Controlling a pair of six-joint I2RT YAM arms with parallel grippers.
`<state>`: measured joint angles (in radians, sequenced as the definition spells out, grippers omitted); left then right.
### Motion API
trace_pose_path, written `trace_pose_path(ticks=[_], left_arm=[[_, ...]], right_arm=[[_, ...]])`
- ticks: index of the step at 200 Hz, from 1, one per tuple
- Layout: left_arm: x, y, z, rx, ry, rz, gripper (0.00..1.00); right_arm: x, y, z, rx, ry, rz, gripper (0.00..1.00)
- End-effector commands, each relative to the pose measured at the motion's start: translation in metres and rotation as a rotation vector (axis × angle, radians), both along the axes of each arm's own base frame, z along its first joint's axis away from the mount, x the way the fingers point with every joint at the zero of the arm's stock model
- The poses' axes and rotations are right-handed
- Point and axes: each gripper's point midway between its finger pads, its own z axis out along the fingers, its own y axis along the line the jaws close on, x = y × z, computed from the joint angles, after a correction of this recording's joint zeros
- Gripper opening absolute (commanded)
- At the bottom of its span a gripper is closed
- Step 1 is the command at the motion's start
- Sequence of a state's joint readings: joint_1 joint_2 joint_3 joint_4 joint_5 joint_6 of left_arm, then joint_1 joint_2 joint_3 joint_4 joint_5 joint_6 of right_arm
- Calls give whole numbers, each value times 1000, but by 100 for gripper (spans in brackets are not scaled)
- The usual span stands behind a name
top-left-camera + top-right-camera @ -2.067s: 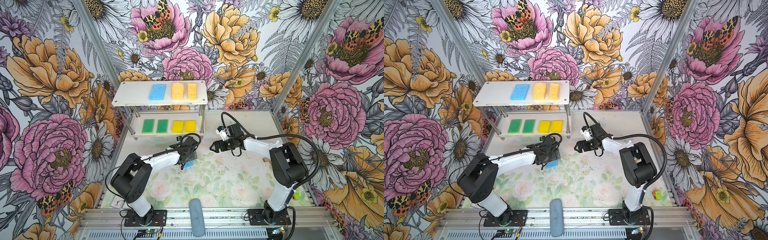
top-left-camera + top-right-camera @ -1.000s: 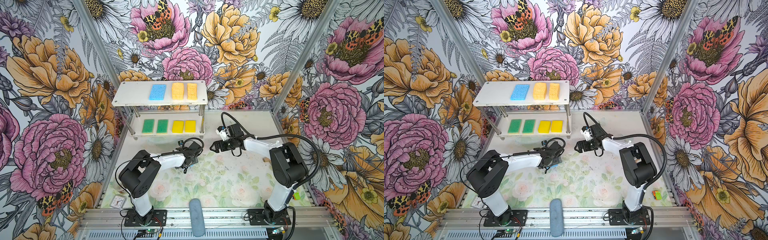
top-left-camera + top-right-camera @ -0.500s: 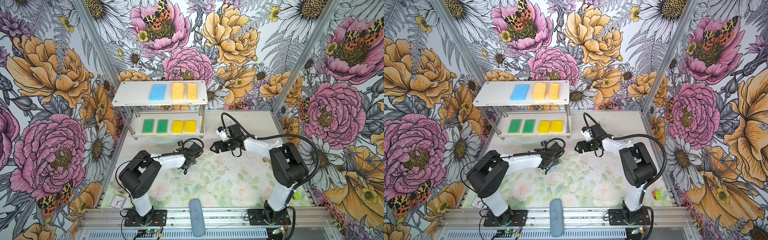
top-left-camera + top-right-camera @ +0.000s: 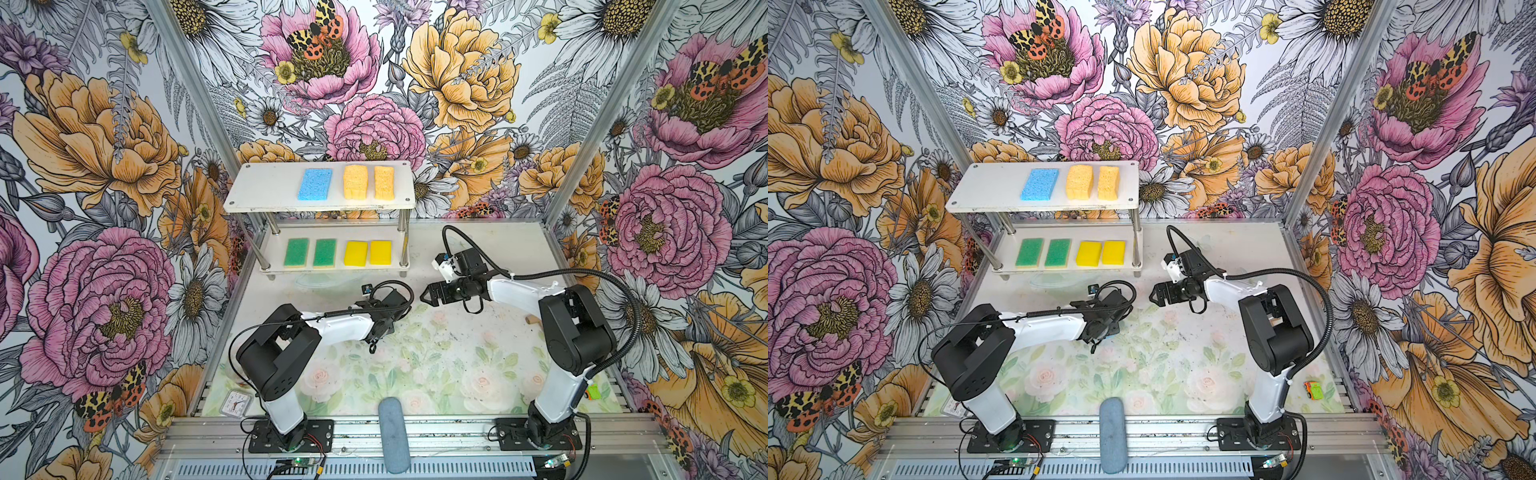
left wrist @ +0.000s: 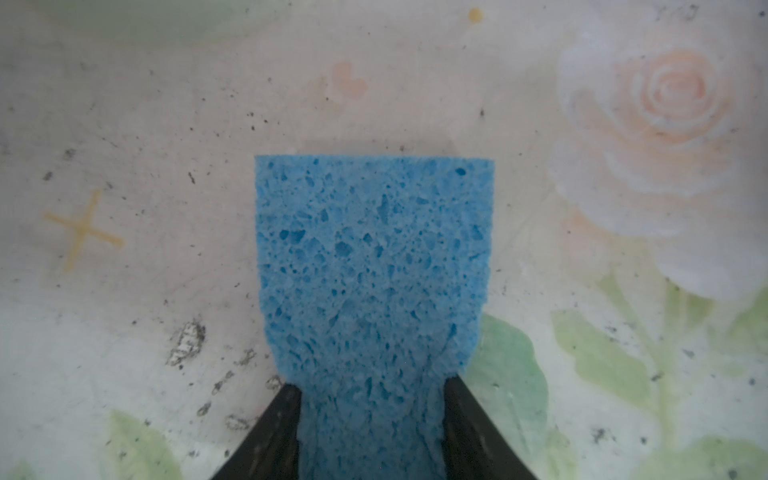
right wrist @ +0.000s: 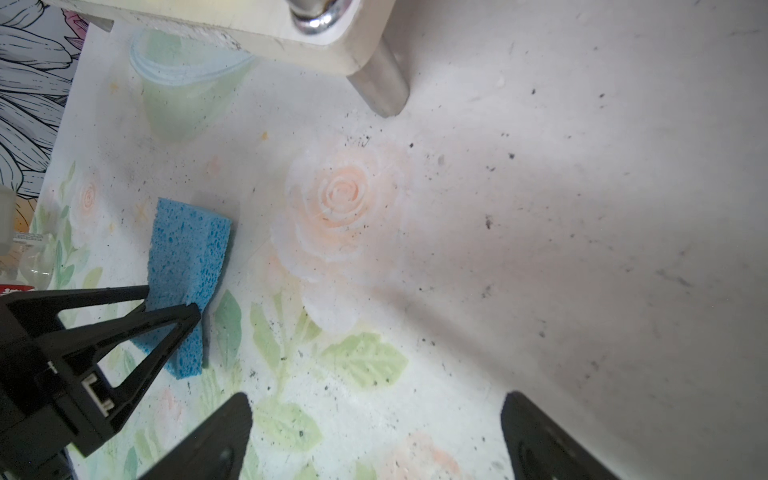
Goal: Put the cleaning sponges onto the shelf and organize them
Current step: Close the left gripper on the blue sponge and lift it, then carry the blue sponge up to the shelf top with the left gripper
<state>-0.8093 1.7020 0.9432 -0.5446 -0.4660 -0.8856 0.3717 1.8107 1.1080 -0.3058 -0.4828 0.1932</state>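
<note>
You face floral wallpaper [image 4: 104,166] on three sides; below you lies a pale, dirt-speckled rose-print mat [image 4: 436,365]

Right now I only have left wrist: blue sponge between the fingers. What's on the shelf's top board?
Observer: Top board of the shelf holds one shelved blue sponge and two orange sponges.
Operator: Room for my held sponge?
Observer: Yes, bare board on the shelved one's left in both top views.
Operator: Right arm?
Observer: Right gripper open, empty, over the table near the shelf's front right post.
</note>
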Motion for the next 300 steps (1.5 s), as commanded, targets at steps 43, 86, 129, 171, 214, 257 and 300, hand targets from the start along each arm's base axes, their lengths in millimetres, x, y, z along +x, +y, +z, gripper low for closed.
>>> trace_pose_path(ticks=[43, 86, 129, 171, 214, 257, 300], left_arm=[[7, -2, 61, 66, -113, -88, 50], [9, 1, 103, 54, -164, -145, 52], [16, 16, 159, 18, -248, -174, 52], [26, 44, 207, -42, -338, -151, 53], [31, 74, 259, -34, -439, -141, 54], [35, 105, 321, 30, -562, -119, 55], [38, 144, 380, 80, -677, -57, 57]], right_arm=[[4, -3, 5, -1, -28, -7, 96], [4, -3, 5, 1, -27, -4, 96], [5, -2, 5, 3, -28, -5, 96], [5, -3, 7, 4, -33, -4, 96], [6, -1, 8, 11, -34, 1, 96], [8, 1, 9, 17, -31, 3, 96], [8, 0, 9, 14, -31, 1, 96]])
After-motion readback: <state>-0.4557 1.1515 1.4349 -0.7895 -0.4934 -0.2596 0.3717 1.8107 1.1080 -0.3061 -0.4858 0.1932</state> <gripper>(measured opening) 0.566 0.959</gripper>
